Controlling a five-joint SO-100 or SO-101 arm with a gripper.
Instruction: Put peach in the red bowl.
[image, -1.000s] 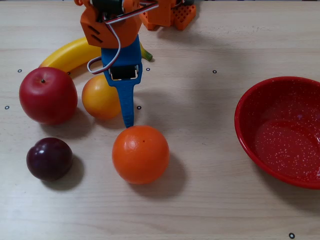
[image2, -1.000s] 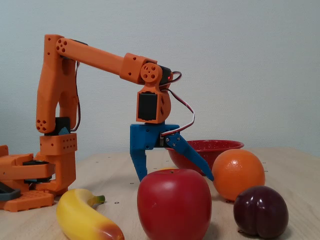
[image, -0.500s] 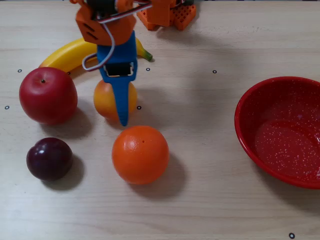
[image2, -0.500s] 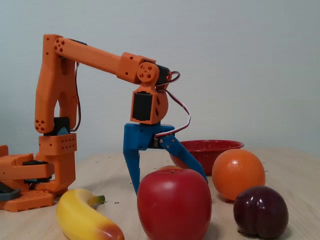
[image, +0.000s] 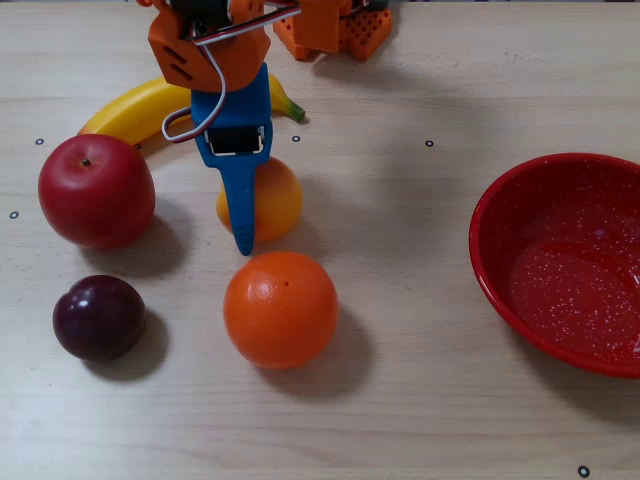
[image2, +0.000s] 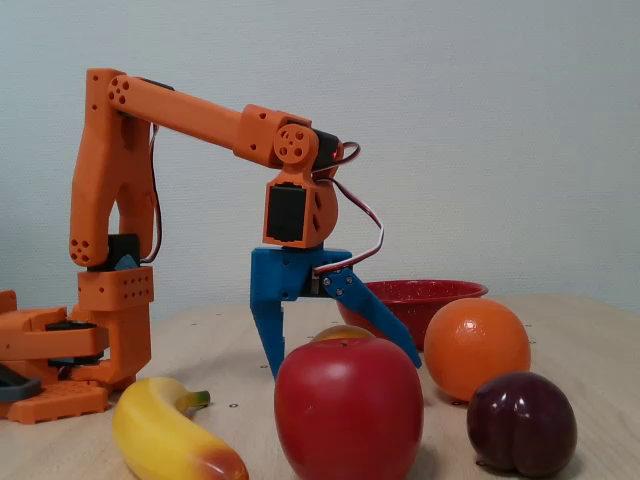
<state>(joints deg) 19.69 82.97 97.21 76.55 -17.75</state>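
The peach (image: 278, 200) is small, yellow-orange and rests on the table between the orange (image: 280, 308) and the banana (image: 140, 108). In the other fixed view only its top (image2: 342, 332) shows, behind the apple. My blue gripper (image: 243, 205) is open. Seen from the side, the gripper (image2: 342, 365) has its jaws spread wide, one on each side of the peach, with the tips low near the table. I cannot tell whether they touch the fruit. The red bowl (image: 565, 260) stands empty at the right, and it shows behind the gripper in the other fixed view (image2: 425, 292).
A red apple (image: 97, 190) and a dark purple plum (image: 98, 317) lie left of the peach. The apple (image2: 348, 405) and the plum (image2: 522, 422) stand in the foreground of the other fixed view. The arm's orange base (image: 335, 30) is at the back edge.
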